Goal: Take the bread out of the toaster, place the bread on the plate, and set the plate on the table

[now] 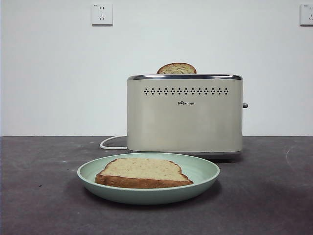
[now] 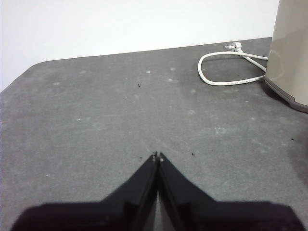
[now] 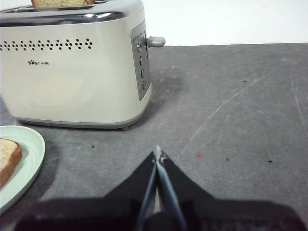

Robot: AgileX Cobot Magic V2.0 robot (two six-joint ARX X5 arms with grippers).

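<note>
The bread [image 1: 143,172] lies flat on the mint-green plate [image 1: 205,172], which rests on the dark table [image 1: 39,196] in front of the cream toaster [image 1: 185,117]. A second, narrower slice [image 1: 176,68] sticks up from the toaster's slot. My left gripper [image 2: 158,156] is shut and empty, low over the table to the left of the toaster [image 2: 291,53]. My right gripper [image 3: 158,155] is shut and empty, low over the table to the right of the toaster [image 3: 72,67], with the plate's rim [image 3: 33,154] and the bread's edge [image 3: 8,156] beside it. Neither arm shows in the front view.
The toaster's white cord [image 1: 111,143] loops on the table behind the plate, and it also shows in the left wrist view [image 2: 226,67]. The toaster's side lever [image 3: 155,42] points towards the right. Two wall sockets [image 1: 101,13] sit high on the white wall.
</note>
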